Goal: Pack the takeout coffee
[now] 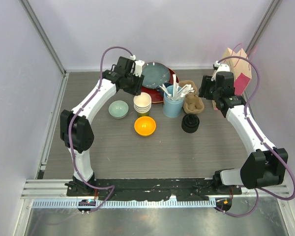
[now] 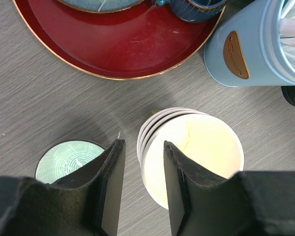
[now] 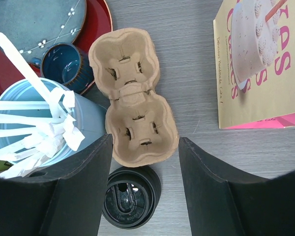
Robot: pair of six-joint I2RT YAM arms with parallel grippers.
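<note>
The paper cups [image 1: 142,103] stand nested in one stack, cream inside, with three rims showing in the left wrist view [image 2: 196,152]; a sliver of green shows at the far side. They have no lids on. My left gripper [image 2: 142,145] is open just above them; the stack's left rim lies between the fingers, with the right finger over the cup mouth. It also shows in the top view [image 1: 133,82]. The loose stack of black lids [image 3: 132,196] sits below my open, empty right gripper [image 3: 145,142], which hangs over a brown cardboard cup carrier [image 3: 132,98].
A red tray [image 2: 132,49] with a blue-grey plate [image 1: 155,74] and a dark blue mug [image 3: 66,64] lies behind. The light-blue cup of white utensils [image 1: 173,105] stands between the arms. A green bowl [image 2: 71,160], an orange bowl [image 1: 144,126] and a paper bag [image 3: 260,64] are nearby.
</note>
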